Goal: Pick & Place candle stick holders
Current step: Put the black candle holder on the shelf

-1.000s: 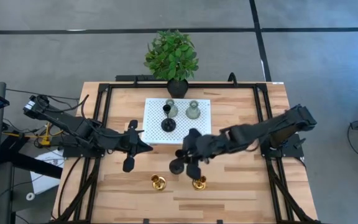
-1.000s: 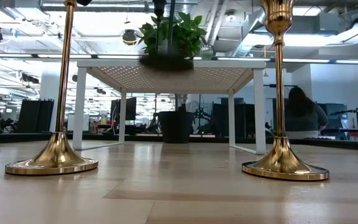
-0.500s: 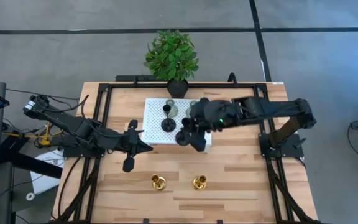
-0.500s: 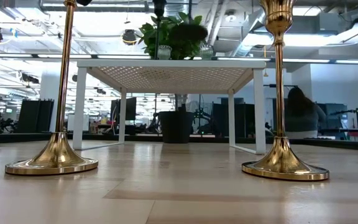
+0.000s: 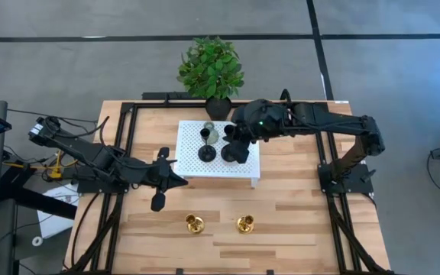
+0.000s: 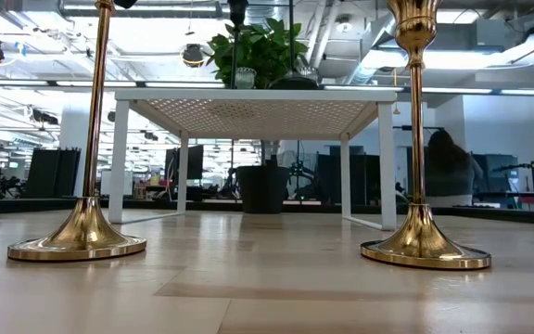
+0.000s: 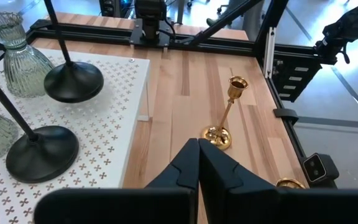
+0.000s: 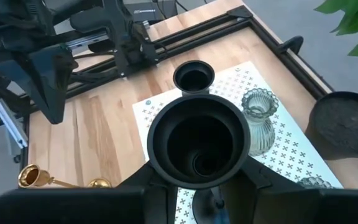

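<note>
My right gripper [image 5: 234, 142] is over the white perforated platform [image 5: 193, 164], shut on a black candle stick holder [image 8: 197, 142]. That holder's round base [image 7: 73, 81] sits on the platform, as far as I can tell. The other black holder [image 5: 205, 147] stands beside it on its base [image 7: 41, 153]. Two grey-green bulbous holders [image 8: 258, 124] [image 8: 312, 183] stand on the platform's far part. Two gold holders [image 5: 195, 224] [image 5: 244, 224] stand upright on the table near the front. My left gripper [image 7: 199, 149] is shut and empty, left of the platform. My right gripper holds the black holder at its upper end, just under the cup [image 8: 197, 142], with one finger [image 8: 151, 186] on either side. The fingers come from the side, roughly level. The cup hides the exact place of contact. The holder stands upright.
A green plant in a black pot [image 5: 211, 72] stands behind the platform at the table's far edge. Black frame rails [image 5: 124, 153] run along the table's left and right sides. The room beyond the table, with a person [image 6: 452, 176], shows in the low view.
My right gripper has carried the black holder from beside the gold holders up and toward the table's far edge. It has then brought it down over the platform next to the other black holder. The holder has stayed upright.
</note>
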Motion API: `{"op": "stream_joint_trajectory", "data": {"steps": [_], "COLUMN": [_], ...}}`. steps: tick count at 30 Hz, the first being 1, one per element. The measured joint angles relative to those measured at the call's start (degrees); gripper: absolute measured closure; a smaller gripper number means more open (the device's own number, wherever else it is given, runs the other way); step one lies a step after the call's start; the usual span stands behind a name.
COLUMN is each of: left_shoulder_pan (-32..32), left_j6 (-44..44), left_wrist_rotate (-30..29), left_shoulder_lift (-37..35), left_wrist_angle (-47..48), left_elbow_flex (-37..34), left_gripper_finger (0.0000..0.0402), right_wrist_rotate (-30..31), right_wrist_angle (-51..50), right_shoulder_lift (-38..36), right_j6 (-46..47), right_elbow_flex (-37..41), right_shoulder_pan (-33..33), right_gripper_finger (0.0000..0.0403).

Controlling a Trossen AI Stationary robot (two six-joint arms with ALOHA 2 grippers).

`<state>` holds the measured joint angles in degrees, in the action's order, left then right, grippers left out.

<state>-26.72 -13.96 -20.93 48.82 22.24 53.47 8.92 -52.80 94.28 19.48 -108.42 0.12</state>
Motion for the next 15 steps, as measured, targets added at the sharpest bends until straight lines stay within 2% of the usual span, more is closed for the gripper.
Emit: {"op": "stream_joint_trajectory", "data": {"steps": [15], "left_shoulder_pan": [0.0], "left_j6": [-0.01], "left_wrist_rotate": [0.0], "left_shoulder_lift": [0.0], "left_wrist_angle": [0.0], "left_elbow_flex": [0.0], "left_gripper_finger": [0.0399], "right_wrist_rotate": [-1.59], "right_wrist_angle": [0.57], "right_shoulder_lift": [0.66], "right_j6": [-0.37], "right_elbow_flex": [0.02], "right_shoulder_pan": [-0.02], "right_gripper_finger": [0.0325]}}
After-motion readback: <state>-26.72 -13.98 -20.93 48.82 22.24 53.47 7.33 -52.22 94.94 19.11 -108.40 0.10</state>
